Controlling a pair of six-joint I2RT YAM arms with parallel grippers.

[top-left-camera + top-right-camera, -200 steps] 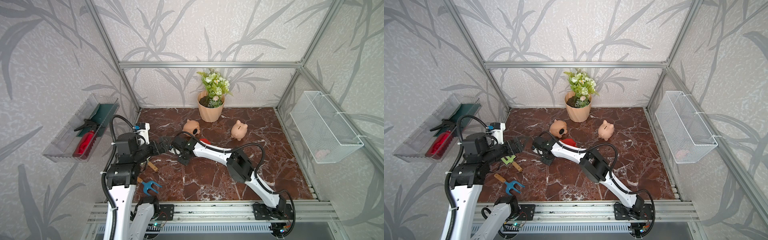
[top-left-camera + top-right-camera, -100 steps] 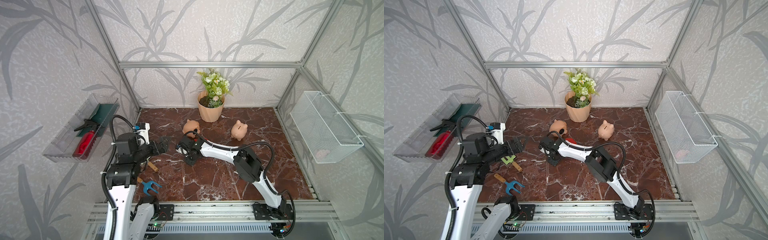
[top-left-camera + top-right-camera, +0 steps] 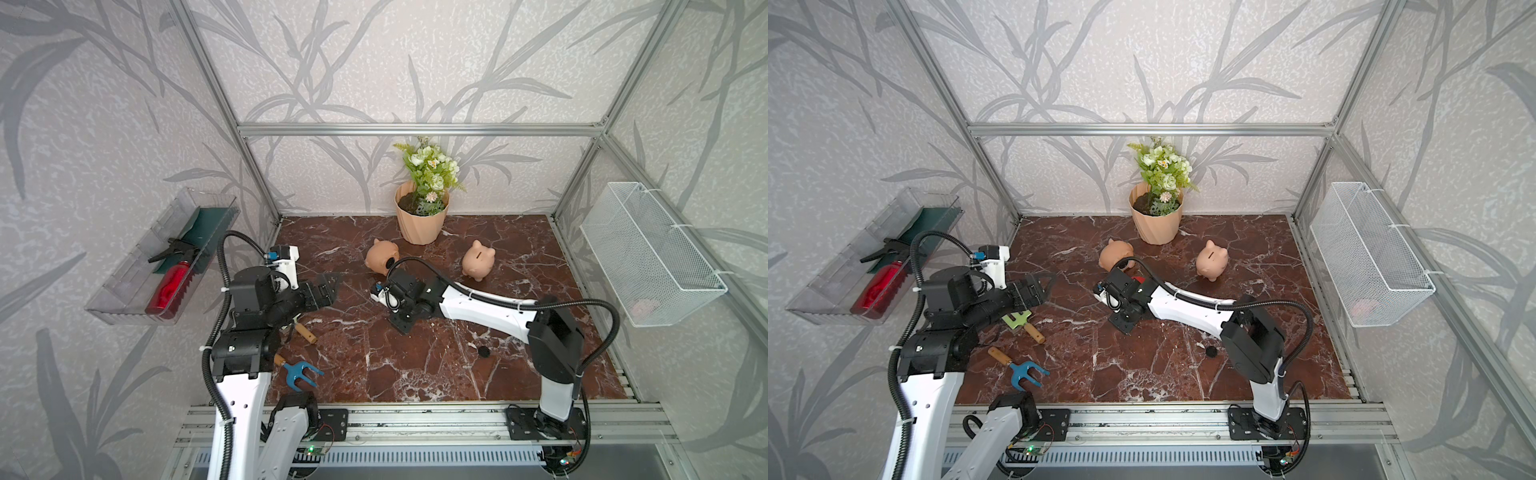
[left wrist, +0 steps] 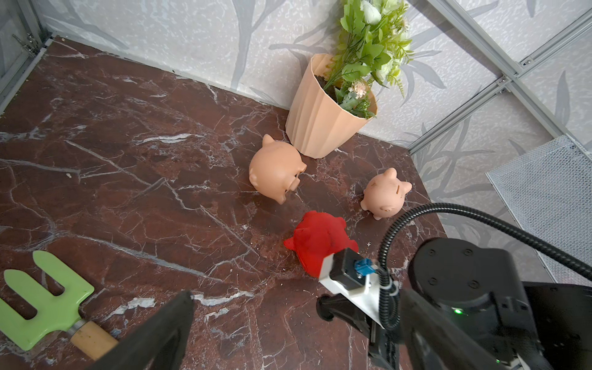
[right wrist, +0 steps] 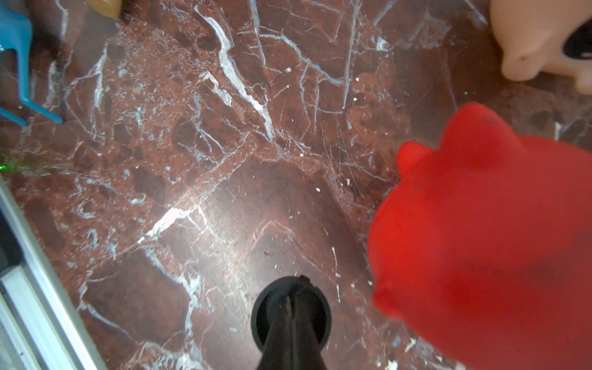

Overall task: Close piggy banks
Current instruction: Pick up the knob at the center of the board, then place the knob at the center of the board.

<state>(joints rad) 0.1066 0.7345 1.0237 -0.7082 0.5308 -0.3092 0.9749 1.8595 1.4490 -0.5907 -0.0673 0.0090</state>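
left gripper (image 3: 328, 287) is hovering left of centre, jaws standing wide apart | right gripper (image 5: 291, 302) is pinching black plug (image 5: 261, 316), closed tight | red piggy bank (image 3: 1137, 279) is lying just beside it, near centre in a top view | tipped tan piggy bank (image 3: 382, 257) and upright tan piggy bank (image 3: 478, 261) are sitting above centre, near flowerpot (image 3: 419, 224)

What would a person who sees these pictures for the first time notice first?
The bright red piggy bank sits mid-table, close beside the right gripper, which is shut on a black round plug. Behind it, near the flowerpot at the back wall, are a tipped peach piggy bank and, farther right, an upright peach piggy bank.
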